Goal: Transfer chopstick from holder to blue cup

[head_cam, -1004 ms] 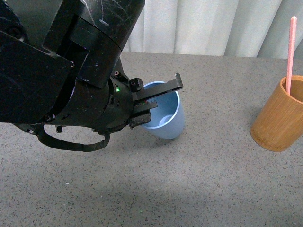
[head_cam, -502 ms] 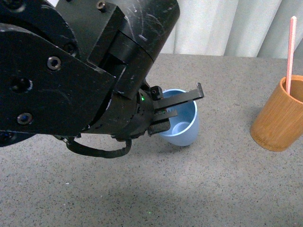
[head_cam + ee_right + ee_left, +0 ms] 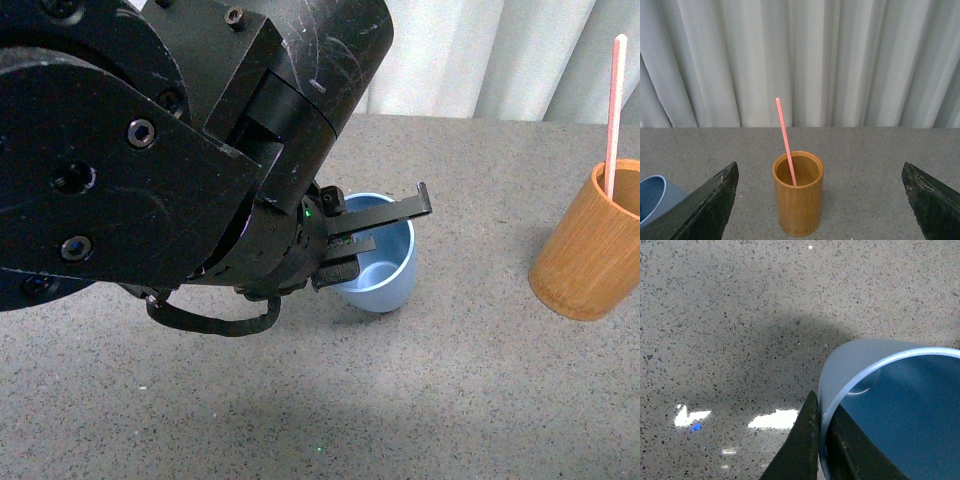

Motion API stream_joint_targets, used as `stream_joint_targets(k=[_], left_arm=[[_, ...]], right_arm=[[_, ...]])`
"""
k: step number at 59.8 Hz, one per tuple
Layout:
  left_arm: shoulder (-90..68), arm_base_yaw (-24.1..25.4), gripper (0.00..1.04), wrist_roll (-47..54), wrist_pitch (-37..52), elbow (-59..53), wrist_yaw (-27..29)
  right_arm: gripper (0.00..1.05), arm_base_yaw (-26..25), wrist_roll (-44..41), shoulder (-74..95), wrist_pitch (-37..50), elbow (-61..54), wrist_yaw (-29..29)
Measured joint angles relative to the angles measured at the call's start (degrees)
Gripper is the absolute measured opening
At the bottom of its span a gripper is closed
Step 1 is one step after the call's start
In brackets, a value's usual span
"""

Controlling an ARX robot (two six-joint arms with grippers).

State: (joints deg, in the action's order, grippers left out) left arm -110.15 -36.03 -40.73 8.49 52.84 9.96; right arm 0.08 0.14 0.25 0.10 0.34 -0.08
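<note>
The blue cup (image 3: 388,290) stands near the middle of the table in the front view, and my left gripper (image 3: 398,220) is shut on its rim. In the left wrist view one finger (image 3: 805,440) lies outside the cup's (image 3: 890,405) wall and the other inside, with my left gripper (image 3: 821,402) pinching the rim. The pink chopstick (image 3: 612,110) stands leaning in the bamboo holder (image 3: 590,250) at the right edge. My right gripper (image 3: 819,163) is open and wide, a short way off, facing the holder (image 3: 797,200) and chopstick (image 3: 785,135). The blue cup (image 3: 655,197) shows beside one finger.
The grey speckled tabletop (image 3: 450,400) runs back to a white pleated curtain (image 3: 470,55). My left arm's black body (image 3: 150,150) fills the left half of the front view and hides the table behind it. A gap of bare table separates cup and holder.
My left gripper has carried the blue cup to the right, toward the holder, most of it in the first half second. Holder and chopstick have not moved.
</note>
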Motion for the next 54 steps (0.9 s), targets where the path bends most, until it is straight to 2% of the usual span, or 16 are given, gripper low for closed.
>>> stream_joint_targets(k=[32, 35, 48, 54], left_arm=[[-0.4, -0.5, 0.04, 0.6, 0.0, 0.2, 0.5], [-0.5, -0.5, 0.16, 0.8, 0.0, 0.4, 0.5], [-0.5, -0.5, 0.48, 1.2, 0.0, 0.9, 0.4], [-0.6, -0.5, 0.68, 1.4, 0.0, 1.0, 0.4]], right_arm=[[0.95, 0.0, 0.0, 0.0, 0.0, 0.0, 0.0], [0.95, 0.0, 0.0, 0.0, 0.0, 0.0, 0.0], [0.95, 0.0, 0.0, 0.0, 0.0, 0.0, 0.0], [0.95, 0.0, 0.0, 0.0, 0.0, 0.0, 0.0]])
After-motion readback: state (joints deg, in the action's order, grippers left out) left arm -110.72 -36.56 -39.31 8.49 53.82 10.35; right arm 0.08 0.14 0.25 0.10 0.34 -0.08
